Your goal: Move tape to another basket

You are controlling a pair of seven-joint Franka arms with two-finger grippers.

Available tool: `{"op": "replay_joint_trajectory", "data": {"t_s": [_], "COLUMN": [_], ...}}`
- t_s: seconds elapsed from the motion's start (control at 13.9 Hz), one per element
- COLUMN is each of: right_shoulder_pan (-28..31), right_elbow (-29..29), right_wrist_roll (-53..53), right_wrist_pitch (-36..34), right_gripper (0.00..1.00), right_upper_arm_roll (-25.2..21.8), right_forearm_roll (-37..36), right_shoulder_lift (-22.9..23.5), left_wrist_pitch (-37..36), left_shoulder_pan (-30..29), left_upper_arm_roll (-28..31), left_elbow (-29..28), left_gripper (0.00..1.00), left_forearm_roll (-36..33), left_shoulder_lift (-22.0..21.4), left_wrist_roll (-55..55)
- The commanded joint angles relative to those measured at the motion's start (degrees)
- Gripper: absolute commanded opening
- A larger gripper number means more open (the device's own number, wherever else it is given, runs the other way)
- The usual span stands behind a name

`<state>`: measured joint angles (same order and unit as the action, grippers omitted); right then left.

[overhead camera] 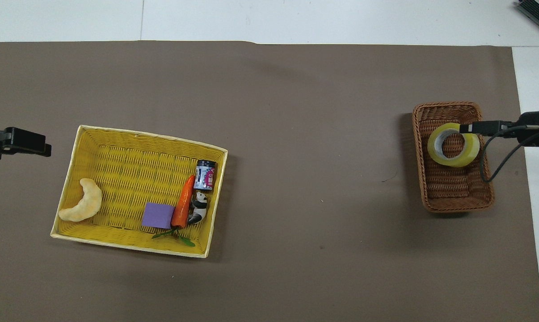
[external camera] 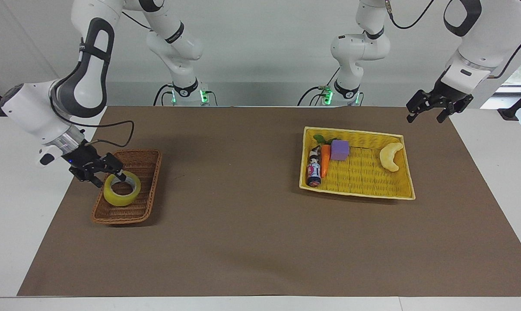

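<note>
Facing view: the tape [external camera: 122,188] leans tilted in the dark wicker basket [external camera: 128,186] at the right arm's end of the counter [external camera: 243,242]. The right tool [external camera: 101,172] hangs just above the roll's rim, fingers spread — gripping nothing. The left tool [external camera: 433,108] hangs fingers apart, clear of the yellow basket [external camera: 360,190].

Overhead view: the tape [overhead camera: 452,145] sits in the basket [overhead camera: 452,197] — the right tool [overhead camera: 475,128] at its rim, the left tool [overhead camera: 23,142] beside the yellow basket [overhead camera: 117,232].

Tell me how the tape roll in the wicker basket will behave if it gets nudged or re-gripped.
The tape leans tilted in the wicker basket, so it probably slides rather than rolls. Its hollow core suggests it is light, and its glossy film may slip between fingers. The right gripper is open at its rim.
</note>
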<state>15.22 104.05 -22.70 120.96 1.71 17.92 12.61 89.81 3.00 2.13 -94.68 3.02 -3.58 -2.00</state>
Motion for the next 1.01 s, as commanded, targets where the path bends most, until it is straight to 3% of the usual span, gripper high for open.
{"op": "replay_joint_trajectory", "data": {"t_s": [0.0,0.29,0.5,0.93], "right_shoulder_pan": [-4.1,-7.3,-9.8,-12.0], "right_elbow": [0.5,0.7,0.5,-5.0], "right_wrist_roll": [10.3,16.4,22.3,30.4], "right_wrist_pitch": [0.3,-0.5,-4.4,-21.0], "right_gripper": [1.0,1.0,1.0,1.0], "right_upper_arm_roll": [0.0,0.0,0.0,1.2], "right_forearm_roll": [-9.0,-12.6,-19.6,-20.6], "right_shoulder_lift": [-2.7,-5.2,-9.2,-15.3], "left_wrist_pitch": [-2.4,-0.3,1.2,0.2], "left_shoulder_pan": [-1.8,-1.2,-1.9,-1.9], "left_upper_arm_roll": [-2.0,-1.8,-1.7,-1.4], "left_elbow": [-1.5,-1.5,-1.6,-0.9], "left_gripper": [1.0,1.0,1.0,1.0], "left_forearm_roll": [-0.9,-2.0,-2.6,-2.4], "left_shoulder_lift": [-1.4,-1.3,-1.3,-1.0], "left_wrist_roll": [-1.0,-1.4,-1.4,-0.8]}}
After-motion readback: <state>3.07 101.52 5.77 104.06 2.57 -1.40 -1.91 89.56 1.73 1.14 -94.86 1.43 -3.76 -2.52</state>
